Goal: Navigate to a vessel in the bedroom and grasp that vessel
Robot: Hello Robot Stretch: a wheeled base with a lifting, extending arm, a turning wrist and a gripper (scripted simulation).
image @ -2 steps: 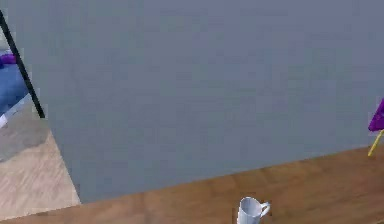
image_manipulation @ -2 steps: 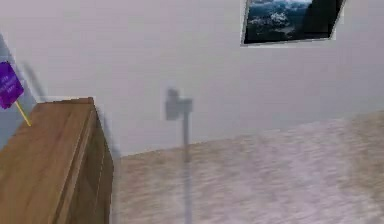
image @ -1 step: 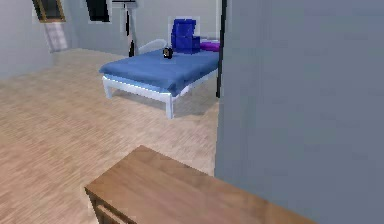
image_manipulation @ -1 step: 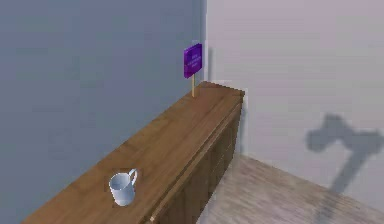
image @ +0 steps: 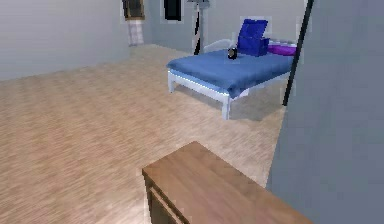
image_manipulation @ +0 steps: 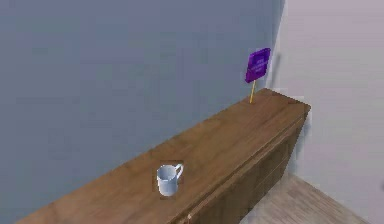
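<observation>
While upright, white handled mug (image_manipulation: 168, 181)

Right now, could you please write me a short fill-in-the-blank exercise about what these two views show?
1. The mug standing on the wooden dresser is ____ in colour.
2. The bed across the room has a ____ cover.
3. The sign on a stick at the dresser's far end is ____.

Missing words: white; blue; purple.
</observation>
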